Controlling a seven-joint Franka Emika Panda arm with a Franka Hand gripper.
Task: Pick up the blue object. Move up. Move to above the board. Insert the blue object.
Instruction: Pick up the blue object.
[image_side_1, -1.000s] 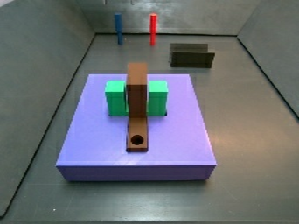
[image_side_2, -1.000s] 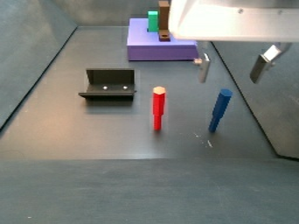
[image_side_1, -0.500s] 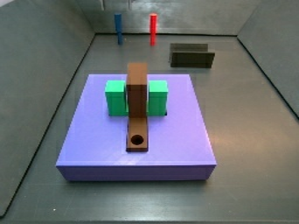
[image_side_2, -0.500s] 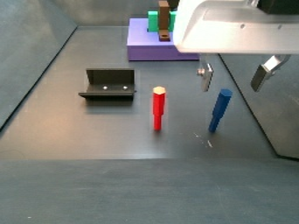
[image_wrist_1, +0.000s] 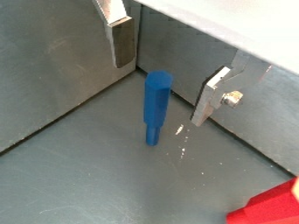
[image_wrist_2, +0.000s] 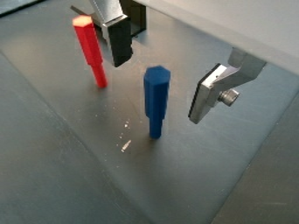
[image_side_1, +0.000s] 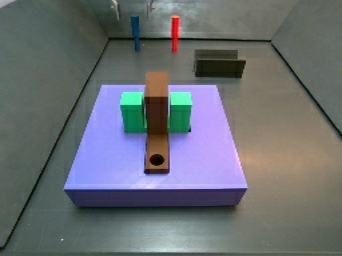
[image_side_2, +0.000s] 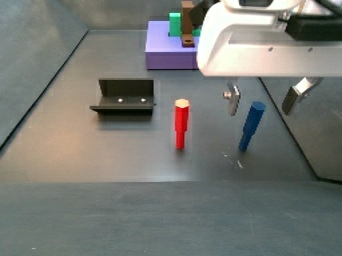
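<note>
Gripper is wide open and holds nothing, hanging over the blue rod, one finger on each side with clear gaps both ways. In both wrist views the rod stands upright on the grey floor, top about level with the fingertips. So I'm in the pick step, not yet down on it.

How I'd run it: drop straight down until the pads cover the upper half of the rod, no lateral drift. In a wrist view the rod looks nearer one finger than the other, so I'd centre first or the close will likely shove it and tilt it. Close slow; it's thin and free-standing, easy to knock over.

Red rod stands just beside it, outside the fingers; I judge it won't foul the close, but it's near enough to watch.

Further off, the fixture is well apart, beyond the red rod. Farthest in that side view is the purple slab with the green block and the board, hole at one end, empty. That's well away from the pick point.
</note>
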